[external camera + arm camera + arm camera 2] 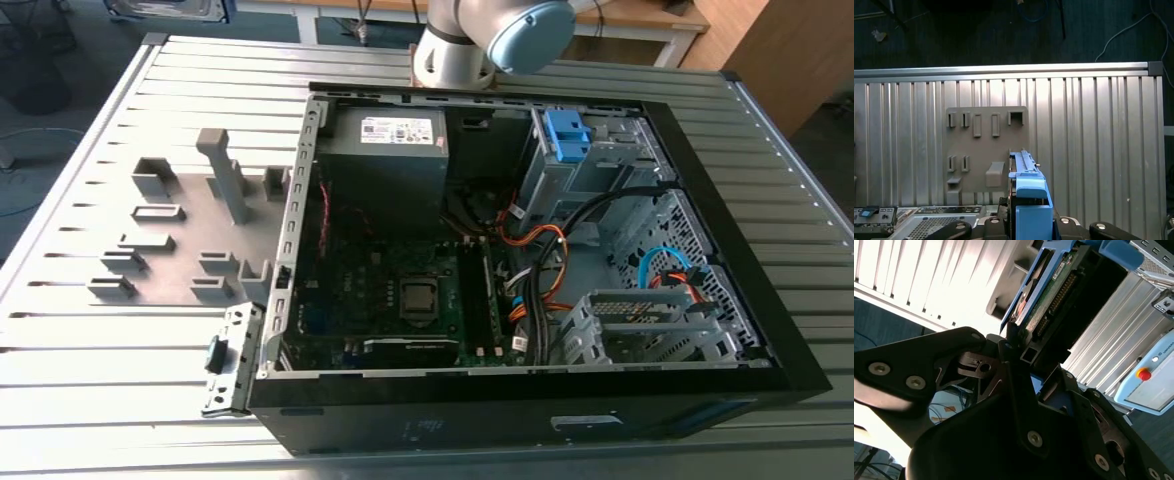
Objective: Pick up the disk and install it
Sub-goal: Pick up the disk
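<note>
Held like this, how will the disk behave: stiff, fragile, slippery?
Probably stiff: the disk juts straight from the pincer without sagging. Its exposed circuit board looks fragile, so knocks may harm it. The smooth blue frame might slip under a light grip.

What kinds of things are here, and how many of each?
Disk: 1
Computer case: 1
Grey rack: 1
Blue clip: 1
Total: 4

Black hand (1019, 347) with silver screws (1035, 438), grey arm (454, 50) blue-capped.
</note>
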`<state>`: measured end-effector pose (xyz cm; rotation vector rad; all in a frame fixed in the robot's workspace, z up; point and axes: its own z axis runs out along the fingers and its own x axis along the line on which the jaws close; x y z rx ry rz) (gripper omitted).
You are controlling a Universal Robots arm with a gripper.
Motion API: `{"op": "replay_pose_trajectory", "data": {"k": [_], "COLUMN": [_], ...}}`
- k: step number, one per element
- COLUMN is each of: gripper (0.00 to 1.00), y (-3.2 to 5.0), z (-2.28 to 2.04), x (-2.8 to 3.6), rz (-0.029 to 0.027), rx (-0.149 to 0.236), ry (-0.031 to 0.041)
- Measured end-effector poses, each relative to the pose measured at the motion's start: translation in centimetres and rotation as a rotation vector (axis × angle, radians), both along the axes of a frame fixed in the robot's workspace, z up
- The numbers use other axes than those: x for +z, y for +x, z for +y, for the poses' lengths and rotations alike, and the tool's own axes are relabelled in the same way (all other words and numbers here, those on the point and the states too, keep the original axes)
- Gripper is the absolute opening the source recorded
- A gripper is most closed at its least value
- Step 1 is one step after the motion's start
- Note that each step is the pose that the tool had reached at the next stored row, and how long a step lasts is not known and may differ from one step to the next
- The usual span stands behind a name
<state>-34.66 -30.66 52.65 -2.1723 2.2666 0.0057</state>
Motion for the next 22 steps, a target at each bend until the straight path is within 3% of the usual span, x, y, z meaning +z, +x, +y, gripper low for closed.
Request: {"op": "replay_pose_trajectory", "data": {"k": [22], "gripper": [0.36], "y": [3.41], "z": [0.00], "x": [0.00], "rz": [0.0000], "rx": [0.000], "ry": [0.0000]}}
